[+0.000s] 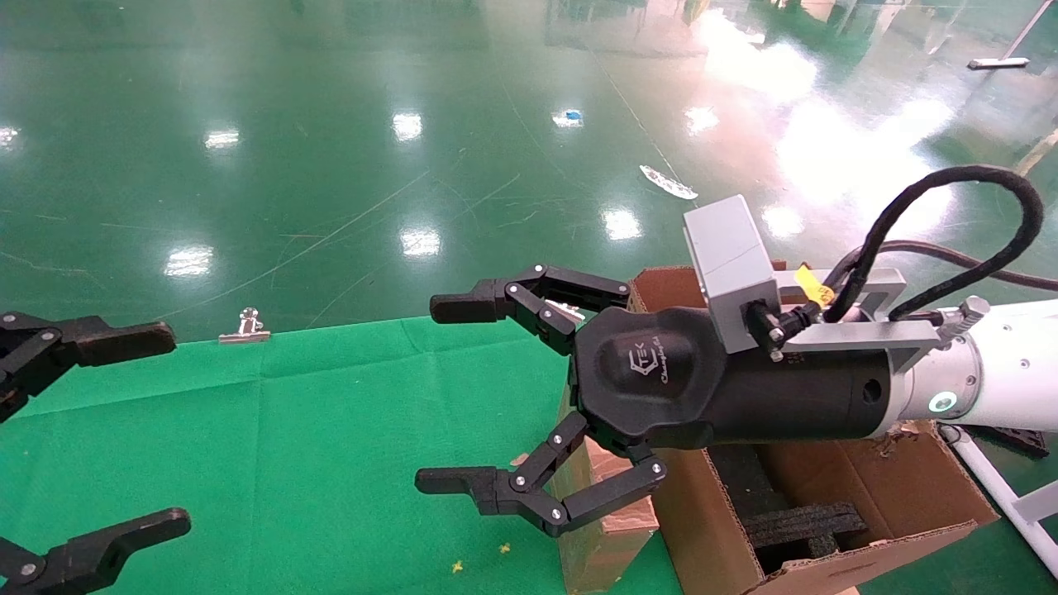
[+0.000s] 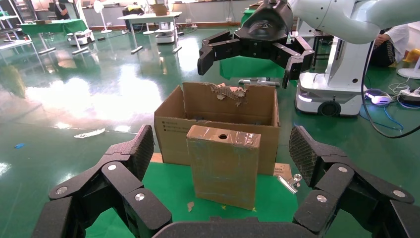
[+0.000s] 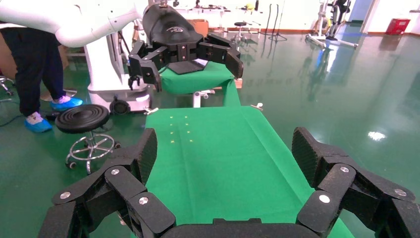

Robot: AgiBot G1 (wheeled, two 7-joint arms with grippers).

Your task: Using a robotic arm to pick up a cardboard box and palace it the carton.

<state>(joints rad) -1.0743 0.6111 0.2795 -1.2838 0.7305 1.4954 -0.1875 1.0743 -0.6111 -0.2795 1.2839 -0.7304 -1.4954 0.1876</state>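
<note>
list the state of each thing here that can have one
right tool: open, empty, held above the table beside the carton
left tool: open, empty, at the table's left edge
cardboard box: closed, taped, standing upright on the green cloth, against the carton
carton: open, flaps torn, black foam blocks inside

- floor (image 1: 331, 124): super glossy green, mirrors the lights
- green cloth (image 1: 289, 430): matt fabric, creased
- cardboard box (image 2: 224, 166): rough brown card, shiny worn tape
- carton (image 2: 218, 111): corrugated, torn edges; black blocks (image 1: 806, 525) inside, probably foam
- right gripper (image 1: 450, 392): matt black plastic, metal rivets
</note>
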